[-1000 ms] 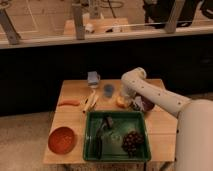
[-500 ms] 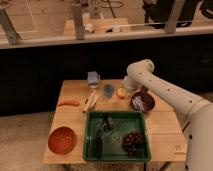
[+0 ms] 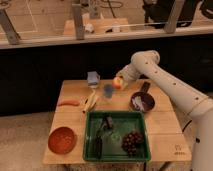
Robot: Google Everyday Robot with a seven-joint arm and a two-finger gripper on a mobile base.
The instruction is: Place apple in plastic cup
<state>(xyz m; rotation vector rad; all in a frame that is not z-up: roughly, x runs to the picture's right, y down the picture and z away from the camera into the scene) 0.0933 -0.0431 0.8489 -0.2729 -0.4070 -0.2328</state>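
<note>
The apple (image 3: 117, 82) is a small yellow-orange fruit with a red blush, held in the air in my gripper (image 3: 120, 81) above the back middle of the wooden table (image 3: 165, 122). The plastic cup (image 3: 108, 90) is a small blue-grey tumbler standing upright on the table, just left of and below the apple. My white arm (image 3: 165, 82) reaches in from the right, and the gripper is shut on the apple.
A boxy blue-and-white object (image 3: 93, 77) stands behind the cup. A carrot (image 3: 69, 103) and a pale banana-like item (image 3: 91, 101) lie at the left. A dark purple pan (image 3: 142, 102) sits right. A green tray (image 3: 117, 136) holds grapes (image 3: 132, 142) and dark utensils. An orange bowl (image 3: 61, 140) sits front left.
The gripper has lifted the apple off the table and carried it up and left, toward the cup. The arm has risen and extended.
</note>
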